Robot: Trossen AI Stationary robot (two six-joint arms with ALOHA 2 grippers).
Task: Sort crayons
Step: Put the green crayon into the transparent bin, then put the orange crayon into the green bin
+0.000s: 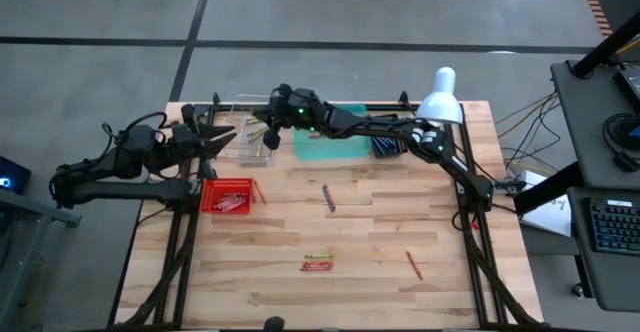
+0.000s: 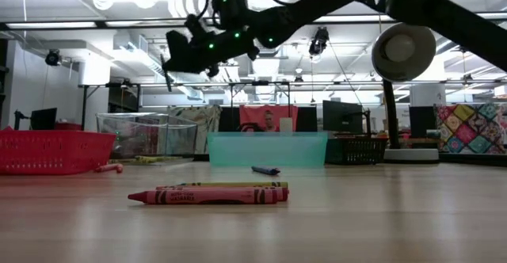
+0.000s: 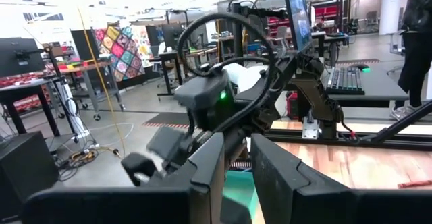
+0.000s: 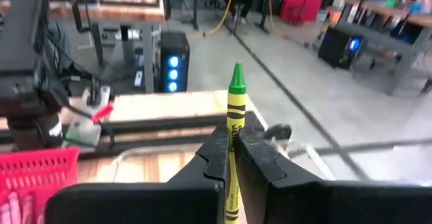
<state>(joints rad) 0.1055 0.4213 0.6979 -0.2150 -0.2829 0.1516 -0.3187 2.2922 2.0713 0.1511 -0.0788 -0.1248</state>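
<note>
Right gripper [image 4: 233,158] around yellow-green crayon [image 4: 234,109]

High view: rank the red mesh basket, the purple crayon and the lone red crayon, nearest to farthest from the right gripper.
Measured from the right gripper, over the clear tray at the table's far side:
1. Red mesh basket, toward the left arm.
2. Purple crayon, mid-table.
3. Lone red crayon, near-right area.

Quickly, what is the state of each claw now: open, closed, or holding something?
Left claw: slightly open, holding nothing visible.
Right claw: closed on a yellow-green crayon.
</note>
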